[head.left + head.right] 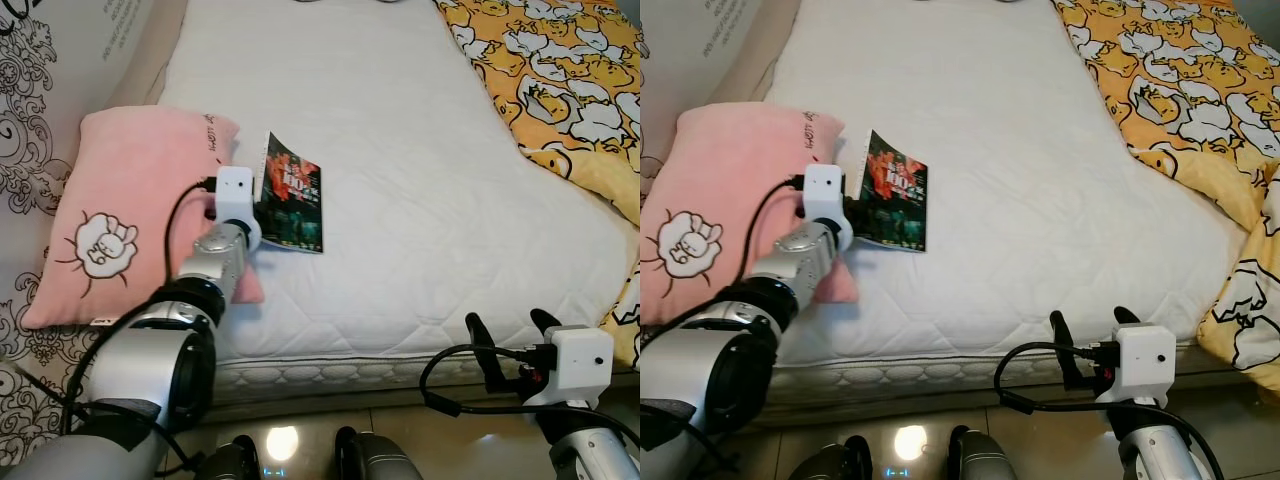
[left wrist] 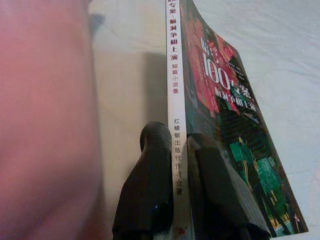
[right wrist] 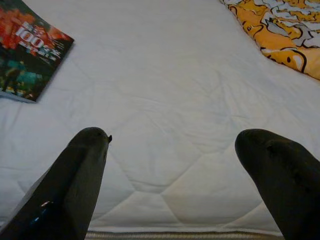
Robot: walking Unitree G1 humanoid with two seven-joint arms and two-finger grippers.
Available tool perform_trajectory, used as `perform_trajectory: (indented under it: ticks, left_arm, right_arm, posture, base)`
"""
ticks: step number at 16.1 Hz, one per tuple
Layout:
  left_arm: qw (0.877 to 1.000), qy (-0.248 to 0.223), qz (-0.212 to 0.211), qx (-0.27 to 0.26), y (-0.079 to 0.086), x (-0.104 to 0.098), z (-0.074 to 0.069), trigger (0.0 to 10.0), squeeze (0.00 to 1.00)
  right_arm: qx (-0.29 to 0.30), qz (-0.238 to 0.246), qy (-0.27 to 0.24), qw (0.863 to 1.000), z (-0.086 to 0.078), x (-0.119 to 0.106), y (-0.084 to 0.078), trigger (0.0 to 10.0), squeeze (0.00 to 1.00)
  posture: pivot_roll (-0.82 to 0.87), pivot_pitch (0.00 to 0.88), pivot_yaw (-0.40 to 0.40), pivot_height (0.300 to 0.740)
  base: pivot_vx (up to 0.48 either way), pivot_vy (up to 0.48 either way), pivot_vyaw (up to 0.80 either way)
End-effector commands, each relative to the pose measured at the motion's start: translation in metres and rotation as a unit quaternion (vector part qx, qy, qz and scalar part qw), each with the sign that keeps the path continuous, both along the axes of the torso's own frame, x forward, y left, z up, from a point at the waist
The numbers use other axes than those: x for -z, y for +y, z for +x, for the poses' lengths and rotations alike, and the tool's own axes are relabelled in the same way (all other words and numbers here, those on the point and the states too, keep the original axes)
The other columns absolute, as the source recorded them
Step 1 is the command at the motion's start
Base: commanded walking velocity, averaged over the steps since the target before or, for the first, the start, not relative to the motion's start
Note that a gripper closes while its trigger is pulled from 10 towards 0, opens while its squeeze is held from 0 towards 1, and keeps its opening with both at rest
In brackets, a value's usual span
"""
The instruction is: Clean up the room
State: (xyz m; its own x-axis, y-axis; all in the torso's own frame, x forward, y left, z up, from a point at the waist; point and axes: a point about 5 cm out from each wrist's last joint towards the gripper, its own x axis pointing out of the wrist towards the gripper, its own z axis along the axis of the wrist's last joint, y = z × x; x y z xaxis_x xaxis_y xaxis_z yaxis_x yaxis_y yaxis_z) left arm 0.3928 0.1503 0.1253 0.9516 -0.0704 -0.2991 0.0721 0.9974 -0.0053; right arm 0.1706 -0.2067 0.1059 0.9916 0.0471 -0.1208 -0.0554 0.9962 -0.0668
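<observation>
Beside the pink pillow (image 1: 120, 200), left gripper (image 2: 181, 150) jaws clamped on book (image 1: 292, 195) spine; right gripper (image 3: 185, 160) jaws apart.

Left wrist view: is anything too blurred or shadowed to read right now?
Left wrist view: the pink pillow is a close, out-of-focus blur; the book spine text stays legible, with a soft shadow beside it. Left eye view: a lamp glare spot on the floor.

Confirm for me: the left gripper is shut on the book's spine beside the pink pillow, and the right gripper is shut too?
Not quite. The right gripper is open, as the right wrist view shows. The left gripper is indeed shut on the book beside the pink pillow.
</observation>
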Motion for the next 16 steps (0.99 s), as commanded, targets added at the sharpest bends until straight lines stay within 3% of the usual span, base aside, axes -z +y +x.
perform_trajectory:
  ticks: [1, 3, 5, 10, 11, 12, 13, 16]
  left_arm:
    - [1.000, -0.020, 0.017, -0.001, 0.004, -0.013, 0.005, 10.0, 0.00]
    - [0.999, -0.020, 0.044, -0.013, 0.017, -0.015, 0.005, 10.0, 0.00]
    - [0.999, -0.023, 0.045, -0.011, 0.016, -0.018, 0.006, 10.0, 0.00]
    - [0.999, -0.021, -0.021, 0.015, -0.032, -0.021, 0.007, 10.0, 0.00]
    - [0.998, -0.002, -0.059, 0.021, -0.055, -0.017, 0.003, 10.0, 0.00]
    - [0.998, 0.003, -0.065, 0.021, -0.060, -0.016, 0.001, 10.0, 0.00]
    - [0.998, 0.006, -0.067, 0.018, -0.064, -0.015, 0.000, 10.0, 0.00]
    - [1.000, 0.020, -0.017, 0.017, -0.065, -0.006, -0.005, 10.0, 0.00]
  right_arm:
    - [0.000, 0.009, 0.003, 1.000, -0.002, 0.003, -0.001, 10.0, 0.00]
    - [-0.031, 0.051, 0.016, 0.998, 0.000, 0.008, 0.005, 10.0, 0.00]
    - [-0.052, 0.055, 0.027, 0.997, 0.003, 0.013, 0.009, 10.0, 0.00]
    - [-0.127, 0.091, 0.052, 0.986, 0.011, 0.022, 0.026, 10.0, 0.00]
    - [-0.147, 0.093, 0.063, 0.983, 0.011, 0.025, 0.028, 10.0, 0.00]
    - [-0.150, 0.094, 0.065, 0.982, 0.011, 0.026, 0.028, 10.0, 0.00]
    - [-0.153, 0.093, 0.066, 0.982, 0.012, 0.026, 0.028, 10.0, 0.00]
    - [-0.153, 0.094, 0.069, 0.981, 0.014, 0.029, 0.028, 10.0, 0.00]
  posture:
    - [-0.34, 0.167, -0.065, 0.740]
    - [-0.33, 0.171, -0.061, 0.740]
    - [-0.33, 0.173, -0.059, 0.740]
    - [-0.29, 0.169, -0.055, 0.740]
    - [-0.28, 0.160, -0.053, 0.740]
    - [-0.28, 0.160, -0.053, 0.740]
    - [-0.28, 0.154, -0.051, 0.740]
    - [-0.27, 0.139, -0.041, 0.740]
  base:
    - [0.000, 0.000, 0.00]
    - [0.000, 0.000, 0.00]
    - [0.000, 0.000, 0.00]
    - [0.000, 0.000, 0.00]
    - [0.000, 0.000, 0.00]
    - [0.000, 0.000, 0.00]
    - [0.000, 0.000, 0.00]
    - [0.000, 0.000, 0.00]
